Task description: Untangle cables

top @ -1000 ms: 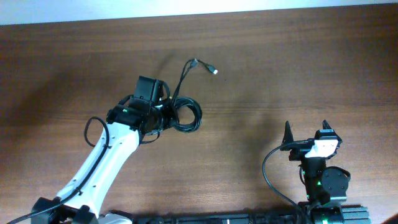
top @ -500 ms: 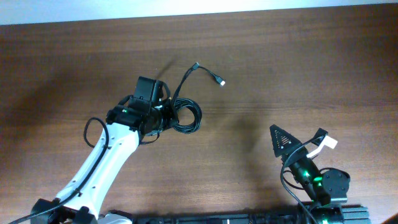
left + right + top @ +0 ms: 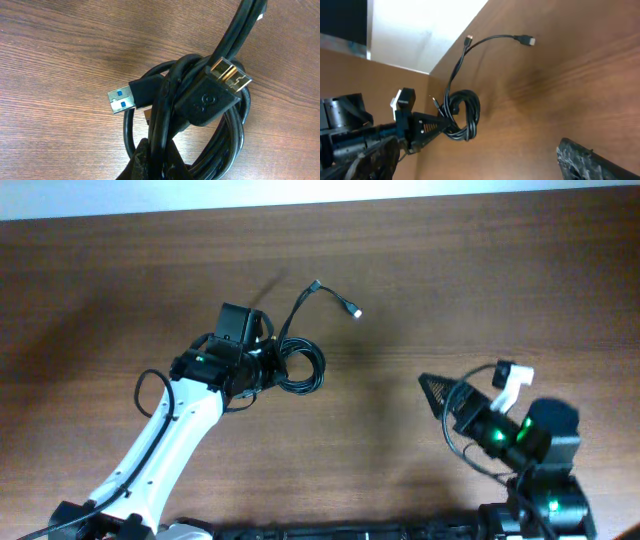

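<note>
The cables (image 3: 300, 370) are held up as a tight black coil left of the middle of the wooden counter (image 3: 450, 270). The left claw (image 3: 268, 363) meets the coil from its left side and is clamped on it. In the right wrist view the left claw's dark fingers (image 3: 427, 125) come together to a point at the coil's lower left edge.

Two thin strands run together from the top of the coil toward the far edge of the counter, then part. One ends in a small plug (image 3: 315, 283). The other bends to the right and ends in a silvery-tipped plug (image 3: 355, 311). Both ends stick out in the air above bare wood, clear of the coil.

The left wrist view shows the loops wrapped closely over one another. A USB-A plug (image 3: 122, 99) with a blue insert sticks out of the knot to the left. A wide flat plug (image 3: 227, 75) with a metal tip lies across the top of the loops, pointing up and to the right. A cord runs up from the claw's black tip at the bottom edge.

The right claw (image 3: 472, 385) hangs over the right side of the counter, well apart from the cables. Its jaws are spread wide, with a dark triangular finger (image 3: 437, 388) toward the coil and a white-tipped one (image 3: 510, 375) on the other side.
</note>
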